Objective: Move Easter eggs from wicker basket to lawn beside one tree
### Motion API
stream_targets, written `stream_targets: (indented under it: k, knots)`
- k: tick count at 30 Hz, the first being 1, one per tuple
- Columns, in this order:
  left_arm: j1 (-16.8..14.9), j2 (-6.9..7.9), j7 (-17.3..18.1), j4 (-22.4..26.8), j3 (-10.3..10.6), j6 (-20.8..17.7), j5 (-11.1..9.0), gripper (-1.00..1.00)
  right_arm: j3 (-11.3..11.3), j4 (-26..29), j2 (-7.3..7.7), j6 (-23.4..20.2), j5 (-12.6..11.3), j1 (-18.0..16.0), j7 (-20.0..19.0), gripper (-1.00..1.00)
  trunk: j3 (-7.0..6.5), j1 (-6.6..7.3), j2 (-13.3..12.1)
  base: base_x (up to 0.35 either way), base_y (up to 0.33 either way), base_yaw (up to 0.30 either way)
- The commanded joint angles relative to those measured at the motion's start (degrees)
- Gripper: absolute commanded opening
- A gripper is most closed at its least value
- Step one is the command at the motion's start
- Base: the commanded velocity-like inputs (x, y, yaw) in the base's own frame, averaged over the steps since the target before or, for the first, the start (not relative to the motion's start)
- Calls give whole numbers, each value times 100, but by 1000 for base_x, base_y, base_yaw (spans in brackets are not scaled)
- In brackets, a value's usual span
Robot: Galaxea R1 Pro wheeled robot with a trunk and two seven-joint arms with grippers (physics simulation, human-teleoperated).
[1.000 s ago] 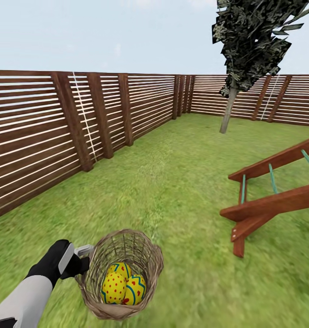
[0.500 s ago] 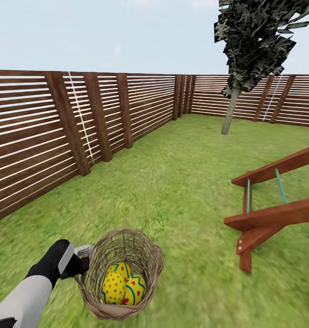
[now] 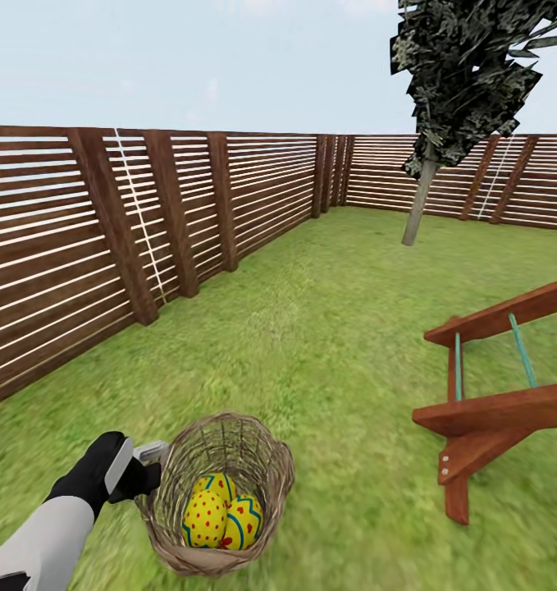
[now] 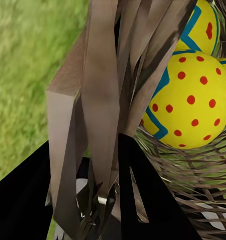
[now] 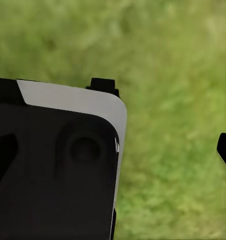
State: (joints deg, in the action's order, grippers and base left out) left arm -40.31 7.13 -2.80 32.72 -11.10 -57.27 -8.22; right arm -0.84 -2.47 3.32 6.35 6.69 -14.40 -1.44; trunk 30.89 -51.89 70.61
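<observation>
The wicker basket (image 3: pixel 216 492) is held at its rim by the left claw (image 3: pixel 151 460), clamped on the weave, so the three Easter eggs (image 3: pixel 221 513) are carried inside together. Far beyond the claw, the tree (image 3: pixel 417 205) is seen.

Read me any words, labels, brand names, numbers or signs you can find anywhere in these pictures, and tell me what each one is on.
There is no readable text in any view.
The yellow Easter eggs in the round tan woven-twig wicker basket carry only blue zigzag bands and red dots, no letters.
The brown horizontal-slat wooden fence, the red-brown wooden playset and the left end effector show no label or number.
</observation>
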Motion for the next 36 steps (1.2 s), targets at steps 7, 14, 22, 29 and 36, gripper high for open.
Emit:
stream_targets:
  k: [7, 14, 22, 29, 36]
  knots:
    - [-3, -1, -27, 6, -15, -21, -119, -100, -13, -25, 2, 41, 51, -10, -6, 100, 5, -3, 3, 323, 0, 0]
    - [-3, -1, -27, 6, -15, -21, -119, -100, -13, -25, 2, 41, 51, -10, -6, 100, 5, -3, 3, 323, 0, 0]
    - [-3, -5, -27, 2, -15, -21, -119, -100, -13, -25, 2, 41, 49, -10, -6, 100, 5, -3, 3, 323, 0, 0]
    - [-3, -1, -27, 1, -15, -21, -119, -100, -13, -25, 2, 41, 51, -10, -6, 100, 5, -3, 3, 323, 0, 0]
    - [-3, -1, -27, 6, -15, -21, -119, -100, -13, -25, 2, 41, 51, -10, -6, 100, 5, -3, 3, 323, 0, 0]
